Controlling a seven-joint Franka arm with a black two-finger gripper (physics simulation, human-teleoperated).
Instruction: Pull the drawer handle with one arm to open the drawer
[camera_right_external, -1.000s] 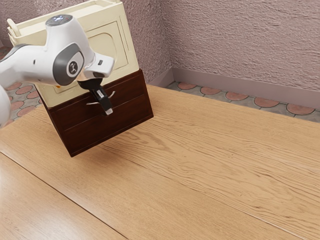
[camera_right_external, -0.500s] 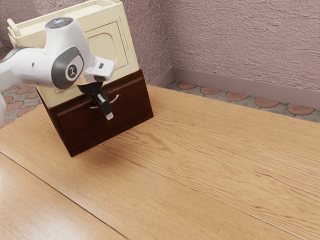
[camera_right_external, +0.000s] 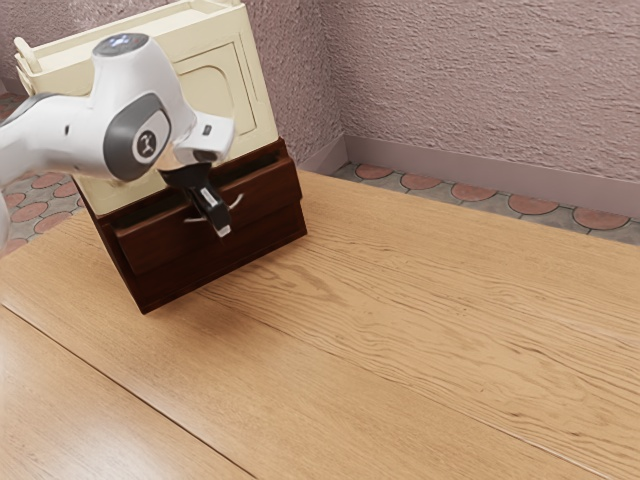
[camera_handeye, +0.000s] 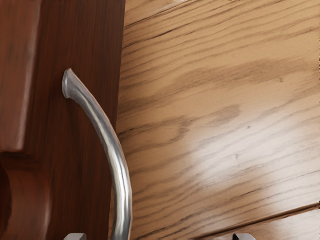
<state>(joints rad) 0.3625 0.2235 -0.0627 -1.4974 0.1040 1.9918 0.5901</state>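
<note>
Black gripper (camera_right_external: 222, 231) at the front of a dark wooden drawer (camera_right_external: 160, 245) – partly open – its fingers apart, the curved silver handle (camera_handeye: 119, 172) between them; white arm (camera_right_external: 80, 140) bears a logo (camera_right_external: 147, 144), lettering too small to read

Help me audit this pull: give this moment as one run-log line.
drawer: partly out of dark wooden cabinet | tool: open, curved metal handle between fingertips | task: under way, probably unfinished

Rough, pinkish plaster walls (camera_right_external: 480, 80) met a plain mauve baseboard (camera_right_external: 500, 188) above a floor (camera_right_external: 470, 193) of rounded reddish tiles set in grey. Light gleamed on the wood-grained worktop (camera_right_external: 400, 320).
</note>
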